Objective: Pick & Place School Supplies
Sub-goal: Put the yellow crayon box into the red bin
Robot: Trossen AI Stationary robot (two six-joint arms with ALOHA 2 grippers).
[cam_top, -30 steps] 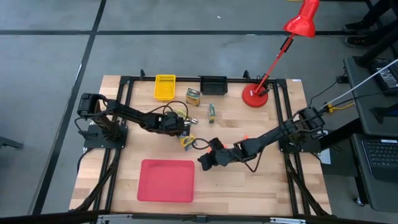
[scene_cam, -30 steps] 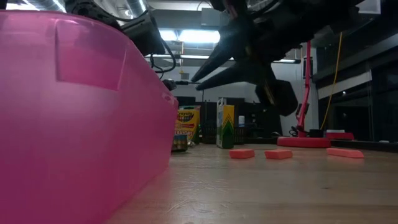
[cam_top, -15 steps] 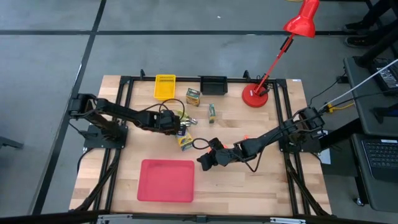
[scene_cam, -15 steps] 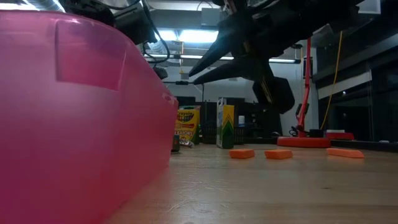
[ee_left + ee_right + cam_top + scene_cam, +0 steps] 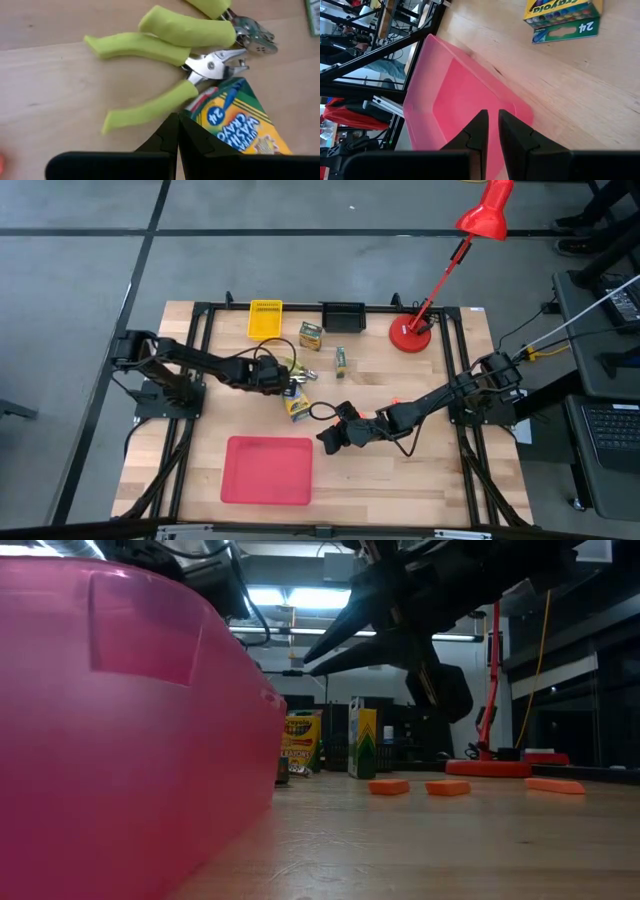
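My left gripper point(image 5: 284, 383) is shut and empty, just left of a crayon box point(image 5: 297, 408) that lies flat on the table. In its wrist view the shut fingertips point(image 5: 176, 125) sit beside that crayon box point(image 5: 235, 120) and the yellow-green-handled metal tools point(image 5: 170, 45) lying on the wood. My right gripper point(image 5: 328, 438) is slightly open and empty; its wrist view looks past it onto the red tray point(image 5: 465, 100). Two more crayon boxes stand near the far edge point(image 5: 310, 335) point(image 5: 341, 358). Orange pieces point(image 5: 388, 786) point(image 5: 447, 787) lie flat on the table.
The red tray point(image 5: 267, 470) lies near the table's near edge, left of my right gripper. A yellow bin point(image 5: 265, 320) and a black bin point(image 5: 343, 315) sit at the far edge. The red desk lamp's base point(image 5: 411, 335) stands far right. Bare wood shows right of the tray.
My left gripper has drawn back a little toward the table's left and far side, away from the flat crayon box, which has stayed on the table. My right arm has kept still.
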